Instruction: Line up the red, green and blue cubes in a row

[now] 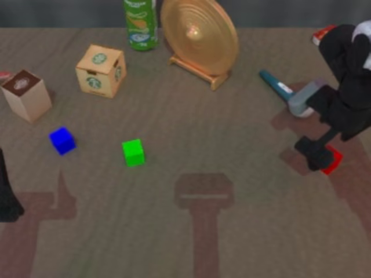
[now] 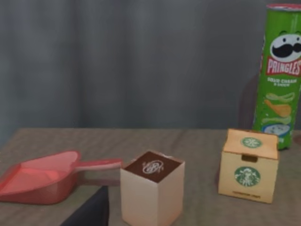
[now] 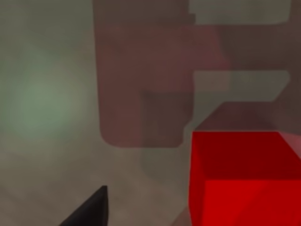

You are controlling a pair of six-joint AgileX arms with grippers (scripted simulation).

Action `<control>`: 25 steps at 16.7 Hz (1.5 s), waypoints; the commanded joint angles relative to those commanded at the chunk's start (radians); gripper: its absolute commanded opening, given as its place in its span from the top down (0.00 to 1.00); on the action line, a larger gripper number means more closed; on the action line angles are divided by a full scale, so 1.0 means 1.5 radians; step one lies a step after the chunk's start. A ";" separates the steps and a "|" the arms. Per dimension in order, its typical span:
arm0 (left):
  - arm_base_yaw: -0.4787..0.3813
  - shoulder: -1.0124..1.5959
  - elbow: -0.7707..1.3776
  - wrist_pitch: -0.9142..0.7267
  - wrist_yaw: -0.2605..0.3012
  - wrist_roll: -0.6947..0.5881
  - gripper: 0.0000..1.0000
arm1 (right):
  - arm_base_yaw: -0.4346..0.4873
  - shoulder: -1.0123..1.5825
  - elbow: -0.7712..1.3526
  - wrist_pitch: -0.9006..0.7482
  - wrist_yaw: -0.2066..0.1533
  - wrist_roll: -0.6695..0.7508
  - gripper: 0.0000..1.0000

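1. While your right gripper (image 1: 317,155) hangs low at the table's right side, the small bright red cube (image 1: 332,160) sits just beside it, toward the right edge, partly hidden under the fingers.
2. You cannot tell from any view whether those fingers are open or shut; the right wrist view shows only one dark fingertip (image 3: 91,209) and the red cube (image 3: 244,179) close beside it, apparently still on the table.
3. A cube has no long axis; its faces look turned slightly askew to the table's edges.
4. The small green cube (image 1: 133,152) and small blue cube (image 1: 62,141) lie well apart from it, left of centre.
5. Your left arm (image 1: 7,197) waits at the left edge, nearer those two.
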 joint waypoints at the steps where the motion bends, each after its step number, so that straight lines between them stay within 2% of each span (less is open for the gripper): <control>1: 0.000 0.000 0.000 0.000 0.000 0.000 0.00 | 0.000 0.013 -0.015 0.031 0.000 0.001 0.00; 4: 0.000 0.000 0.000 0.000 0.000 0.000 0.00 | 0.001 0.044 -0.047 0.089 0.000 0.001 0.00; 8: 0.000 0.000 0.000 0.000 0.000 0.000 0.00 | 0.001 0.048 -0.050 0.095 0.000 0.001 0.00; 21: 0.000 0.000 0.000 0.000 0.000 0.000 0.00 | 0.001 0.048 -0.050 0.095 0.000 0.001 0.98; 25: 0.000 0.000 0.000 0.000 0.000 0.000 0.00 | 0.001 0.048 -0.050 0.095 0.000 0.001 1.00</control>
